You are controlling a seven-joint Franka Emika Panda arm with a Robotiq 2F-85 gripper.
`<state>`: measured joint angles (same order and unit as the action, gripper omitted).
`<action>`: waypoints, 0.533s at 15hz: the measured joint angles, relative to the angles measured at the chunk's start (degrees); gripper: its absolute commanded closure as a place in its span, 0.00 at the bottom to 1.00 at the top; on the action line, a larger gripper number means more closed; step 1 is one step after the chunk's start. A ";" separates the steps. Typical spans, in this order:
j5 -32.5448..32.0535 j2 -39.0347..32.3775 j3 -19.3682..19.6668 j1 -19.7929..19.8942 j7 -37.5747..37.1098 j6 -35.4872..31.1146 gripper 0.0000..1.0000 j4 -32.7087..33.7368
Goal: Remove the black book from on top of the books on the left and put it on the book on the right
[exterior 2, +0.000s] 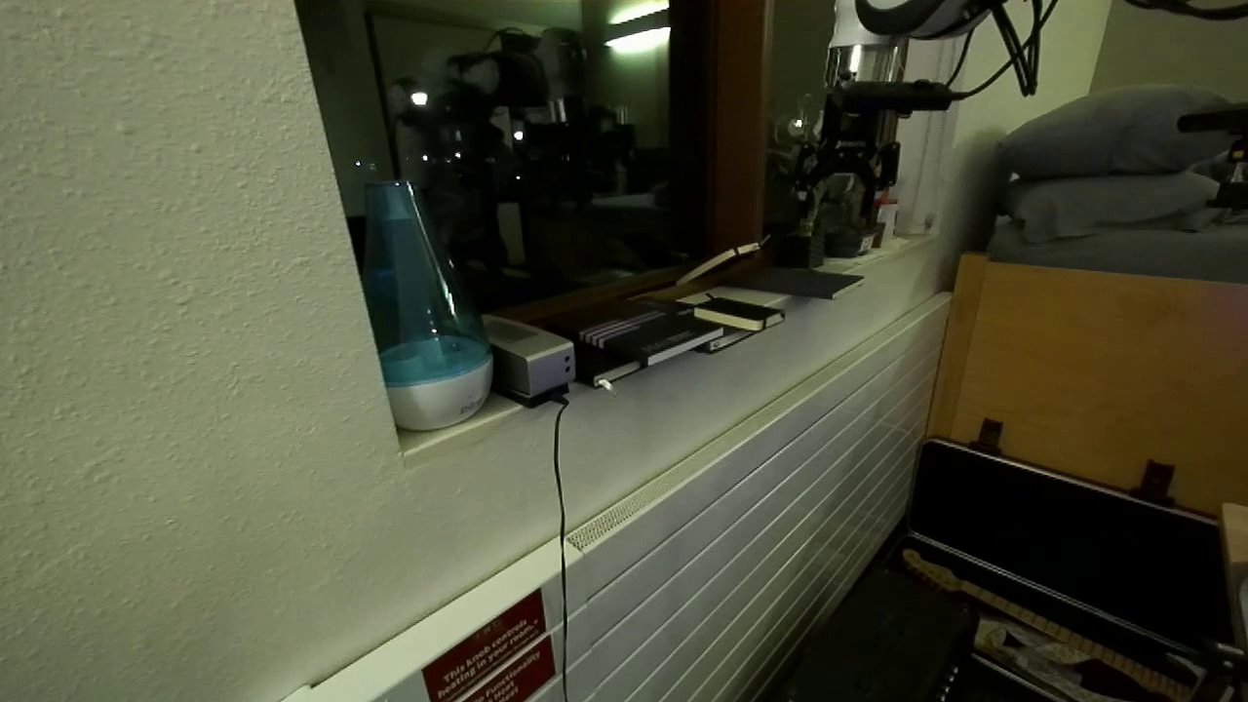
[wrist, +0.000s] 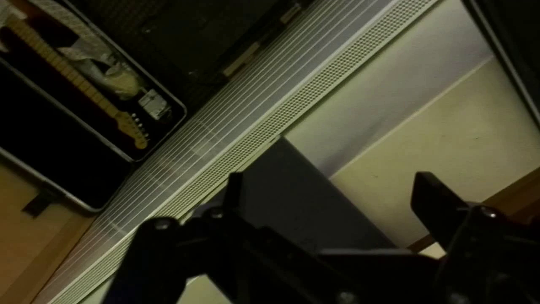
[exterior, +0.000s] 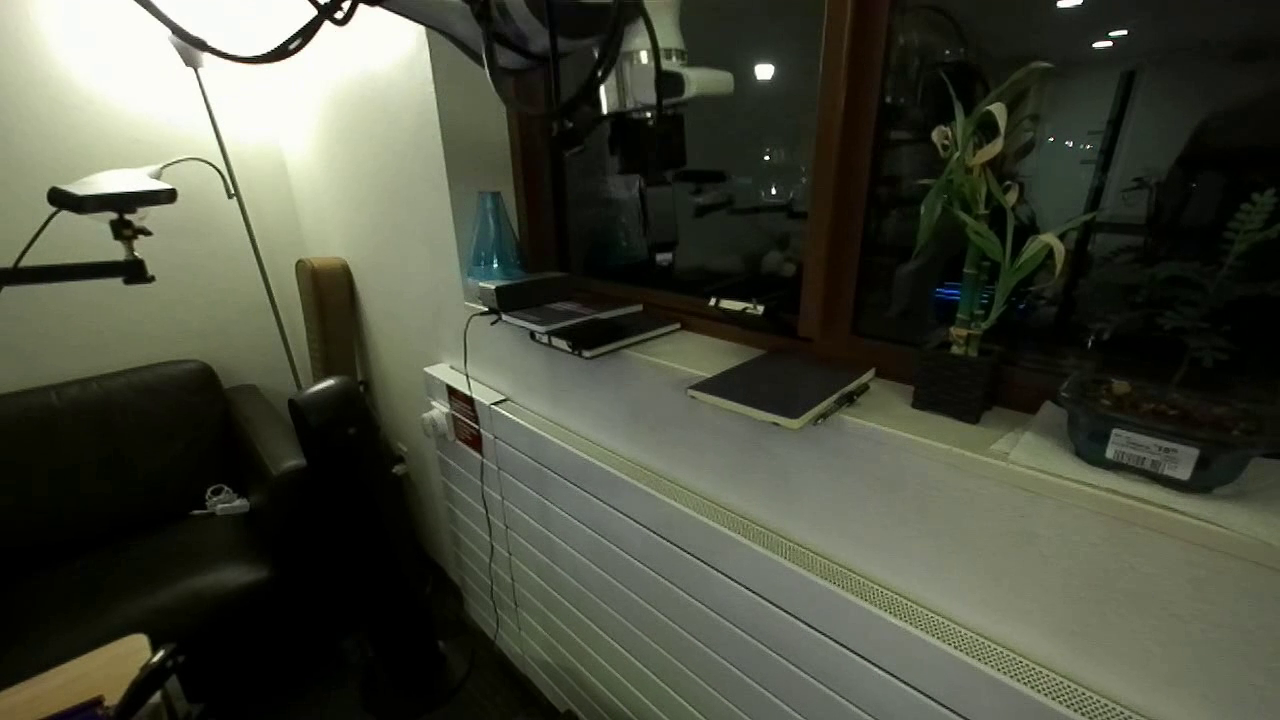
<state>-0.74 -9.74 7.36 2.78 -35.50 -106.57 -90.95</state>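
Since the black book [exterior 2: 746, 311] tops the books [exterior 2: 673, 334], lift and transfer to the book [exterior 2: 809, 283] at its two o'clock seem left; the tool [wrist: 328, 179] gapes wide, empty.

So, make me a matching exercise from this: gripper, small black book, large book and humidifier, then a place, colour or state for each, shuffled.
1. Gripper
2. Small black book
3. Large book
4. Humidifier

A. Blue top, white base
B. Lying apart from the other books
C. Wide open, in mid-air
D. Resting on another book

Pairs: 1-C; 2-D; 3-B; 4-A
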 measured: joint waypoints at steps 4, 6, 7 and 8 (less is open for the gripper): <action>-11.53 0.25 -0.24 -0.96 1.76 5.64 0.00 3.24; -17.03 0.26 -0.77 -2.04 2.73 7.34 0.00 4.32; -19.43 0.26 -1.09 -2.68 3.51 8.03 0.00 4.71; -21.54 0.26 -1.46 -3.28 4.57 8.37 0.00 4.94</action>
<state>-22.29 -9.49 5.90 -0.50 -30.93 -98.20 -86.01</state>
